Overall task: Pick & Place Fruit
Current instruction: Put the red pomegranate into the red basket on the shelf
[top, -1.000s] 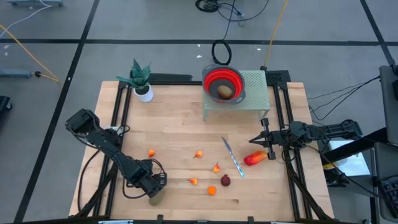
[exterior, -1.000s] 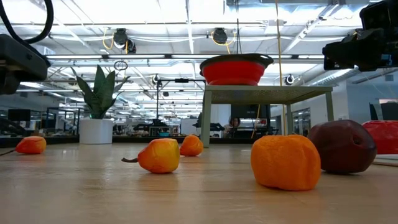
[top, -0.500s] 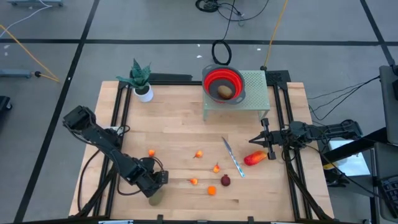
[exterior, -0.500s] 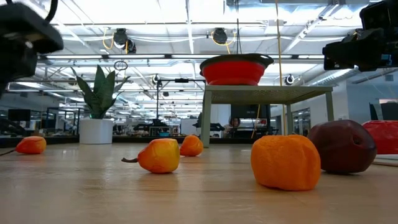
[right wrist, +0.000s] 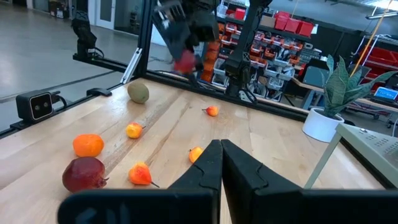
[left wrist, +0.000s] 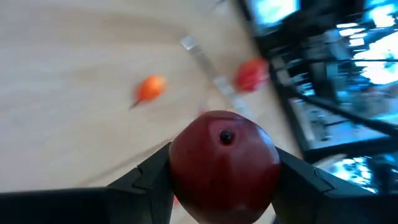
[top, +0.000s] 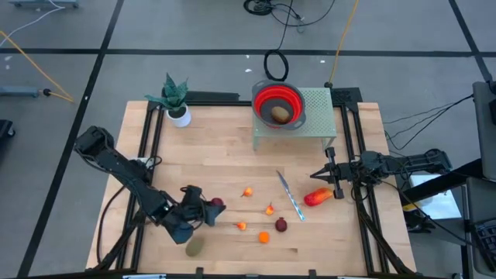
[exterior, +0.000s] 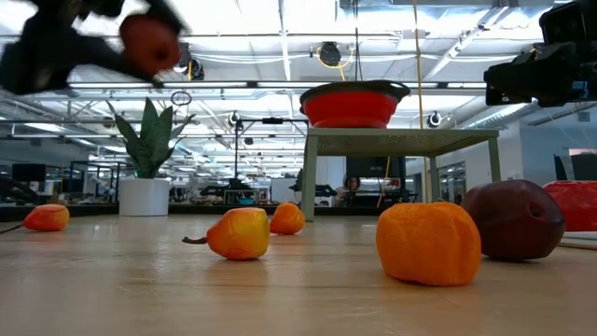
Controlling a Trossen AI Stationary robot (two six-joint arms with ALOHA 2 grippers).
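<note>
My left gripper (top: 209,210) hangs above the table's near left part, half open around a dark red ball (left wrist: 224,165), which also shows high up in the low view (exterior: 149,42). An olive-brown oval (top: 194,246) lies on the table just nearer than the gripper. A second dark red ball (top: 280,225), several tiny orange pieces (top: 247,191) and an elongated red-orange piece (top: 318,197) lie on the wood. Another olive-brown oval (top: 280,114) sits in the red bowl (top: 260,99). My right gripper (top: 316,177) waits shut at the table's right side. My left gripper pinches the dark red ball between its two fingers (left wrist: 146,180), one on each opposite side (left wrist: 180,168). The fingers slant a little downward and point toward the table's right. The ball is lifted clear of the table.
A slim knife (top: 290,195) lies between the orange pieces and the red-orange piece. The bowl stands on a small raised stand (top: 314,116) at the far middle. A potted plant (top: 177,101) stands at the far left. Bare wood lies between the plant and the fruit.
My left gripper has risen from the near left of the table and tipped from pointing down to nearly level, rolling as it went. The dark red ball has come up with it, clear of the table and into sight. The olive-brown oval has stayed put.
</note>
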